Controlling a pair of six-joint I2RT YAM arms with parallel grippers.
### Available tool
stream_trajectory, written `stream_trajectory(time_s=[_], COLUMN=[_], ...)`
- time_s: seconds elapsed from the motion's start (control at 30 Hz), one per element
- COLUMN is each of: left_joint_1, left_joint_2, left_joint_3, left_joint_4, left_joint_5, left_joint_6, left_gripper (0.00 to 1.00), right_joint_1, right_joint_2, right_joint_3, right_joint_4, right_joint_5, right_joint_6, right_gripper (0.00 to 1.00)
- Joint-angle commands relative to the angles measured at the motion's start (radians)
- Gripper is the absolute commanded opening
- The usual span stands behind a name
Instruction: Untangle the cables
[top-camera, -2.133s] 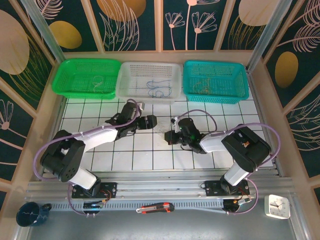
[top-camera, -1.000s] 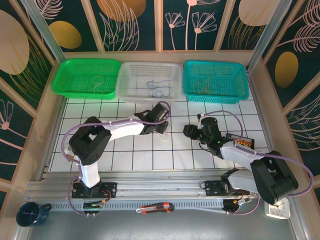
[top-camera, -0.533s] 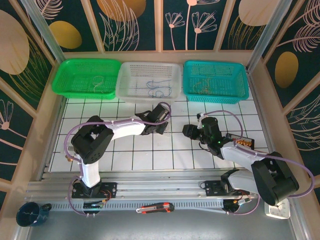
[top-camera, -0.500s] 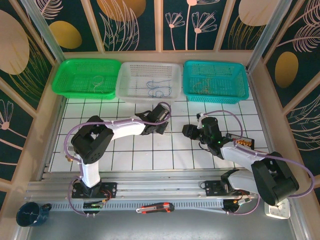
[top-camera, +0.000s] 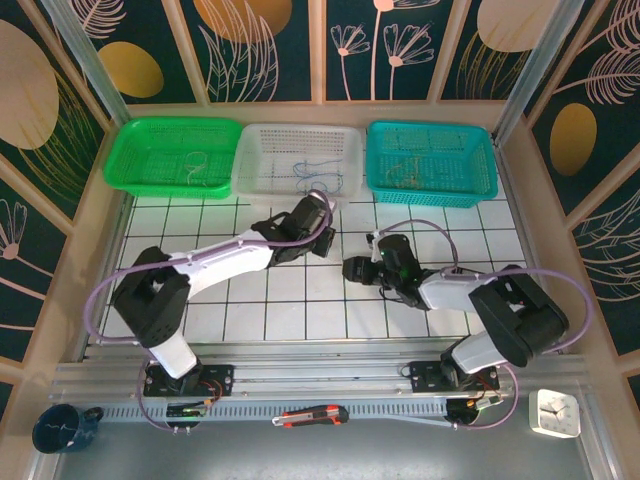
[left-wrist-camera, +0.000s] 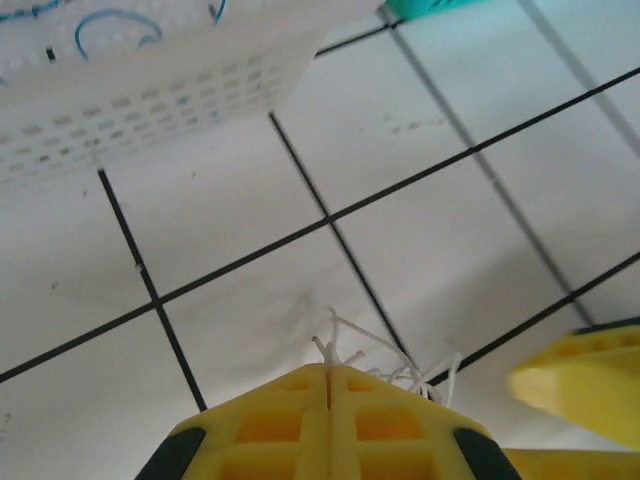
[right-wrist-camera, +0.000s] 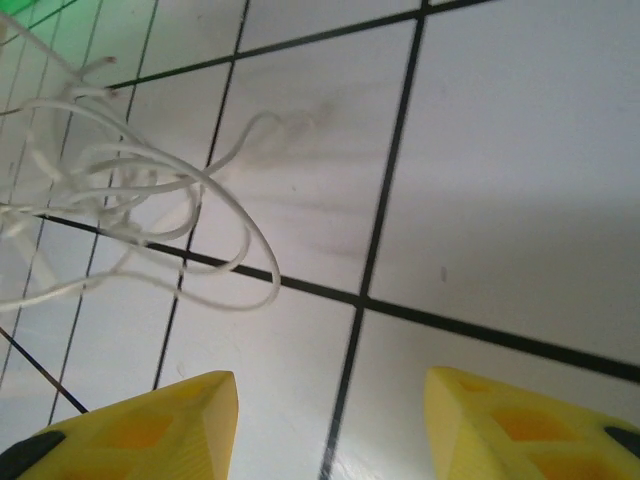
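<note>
Pinching the white cables (left-wrist-camera: 395, 370) in the clenched left hand (left-wrist-camera: 328, 378), low over the tiled worktop (top-camera: 290, 312).
Right hand (right-wrist-camera: 330, 400) hangs released, fingers apart, with loose loops of the cables spread just ahead of it.

— What do the arms look like?
— The left arm (top-camera: 215, 262) and the right arm (top-camera: 448, 290) have white shells and black joint blocks, and each has a looping lilac hose (top-camera: 415, 223).
— And the pincers?
— The left pincer (left-wrist-camera: 328, 385) and the right pincer (right-wrist-camera: 330, 400) have yellow moulded fingers (right-wrist-camera: 150, 425) with square recesses, black at the root.
</note>
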Motion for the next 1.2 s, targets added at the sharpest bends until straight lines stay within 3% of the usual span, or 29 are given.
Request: stream_trajectory(time_s=[0.0,0.6,0.87,0.97,1.07,1.17], left_joint_1=[0.0,0.0,0.001,0.002,0.007,0.022], left_joint_2=[-0.048,-0.106,-0.133,-0.16,-0.196,-0.242], left_joint_3=[-0.033,-0.057,-0.068,-0.071,-0.074,-0.087], left_joint_4=[0.028,0.064,0.116,0.13,0.151,0.189], left_joint_5=[0.048,0.113,0.177,0.194,0.221,0.262], left_joint_6=[-0.033,-0.069,-0.1,-0.119,-0.142,-0.181], left_gripper=[0.0,0.0,0.0,0.0,0.0,0.0], right_joint_1=[0.014,0.025,0.024,0.018,0.012,0.004], right_joint_2=[0.031,-0.067,0.007,0.048,0.092,0.125], right_joint_3=[0.05,0.065,0.113,0.104,0.092,0.077], right_joint_4=[0.069,0.076,0.137,0.195,0.243,0.28], right_joint_5=[-0.024,-0.018,-0.035,-0.032,-0.024,-0.018], right_joint_6=[-0.013,-0.045,-0.026,-0.009,0.01,0.032], right_gripper=[0.53,0.54,0.52,0.42,0.22,0.07])
